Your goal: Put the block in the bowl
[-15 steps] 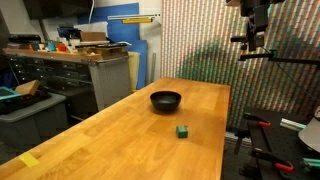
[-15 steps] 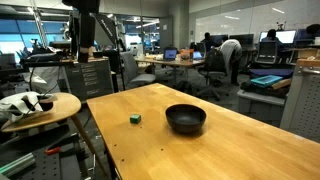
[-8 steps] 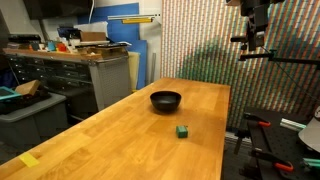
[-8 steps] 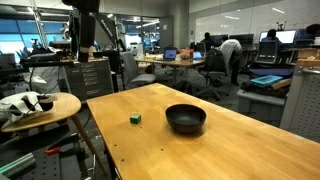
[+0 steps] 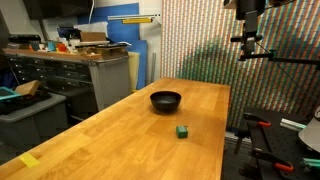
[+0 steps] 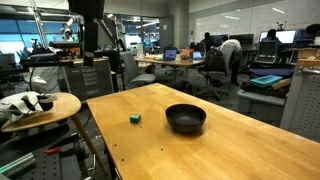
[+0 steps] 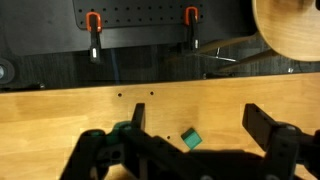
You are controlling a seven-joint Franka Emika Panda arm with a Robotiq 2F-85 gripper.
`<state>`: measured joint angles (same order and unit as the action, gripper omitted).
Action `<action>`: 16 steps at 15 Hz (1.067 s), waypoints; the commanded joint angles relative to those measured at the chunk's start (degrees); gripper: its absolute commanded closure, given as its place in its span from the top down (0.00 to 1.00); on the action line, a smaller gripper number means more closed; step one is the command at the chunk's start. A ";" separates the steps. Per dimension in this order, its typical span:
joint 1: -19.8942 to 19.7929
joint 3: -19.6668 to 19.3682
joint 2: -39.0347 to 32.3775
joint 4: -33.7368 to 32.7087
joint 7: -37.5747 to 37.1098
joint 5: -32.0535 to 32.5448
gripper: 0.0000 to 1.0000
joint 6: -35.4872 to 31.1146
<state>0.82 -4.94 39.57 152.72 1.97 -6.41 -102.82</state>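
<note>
The block [image 5: 182,130] is a small dark green cube on the wooden table, apart from the bowl; it also shows in the other exterior view [image 6: 135,118] and in the wrist view [image 7: 191,138]. The black bowl [image 5: 166,100] sits on the table beyond the block, and it shows in an exterior view [image 6: 186,118] too. It is out of the wrist view. My gripper [image 7: 196,122] is open and empty, high above the table's edge. In the exterior views only part of the arm [image 5: 249,25] [image 6: 88,25] shows near the top.
The wooden table [image 5: 130,140] has a near edge with dark floor and orange-handled clamps [image 7: 94,22] beyond it. A small round side table [image 6: 45,108] with objects stands beside the main table. Cabinets [image 5: 80,75] and office desks [image 6: 260,85] stand around.
The arm has shifted slightly in both exterior views. The block and bowl have not moved.
</note>
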 commanded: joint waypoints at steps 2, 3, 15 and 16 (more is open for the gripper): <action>-1.20 4.94 -2.81 1.81 -11.16 -4.30 1.00 -7.85; -1.26 6.08 -3.58 2.21 -14.14 -4.94 1.00 -9.59; -0.48 14.81 -21.38 0.27 -39.99 -11.34 1.00 -36.01; -0.23 15.25 -23.71 -0.25 -41.03 -10.59 1.00 -37.69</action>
<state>0.79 8.41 22.14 155.08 -34.82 -17.56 -135.60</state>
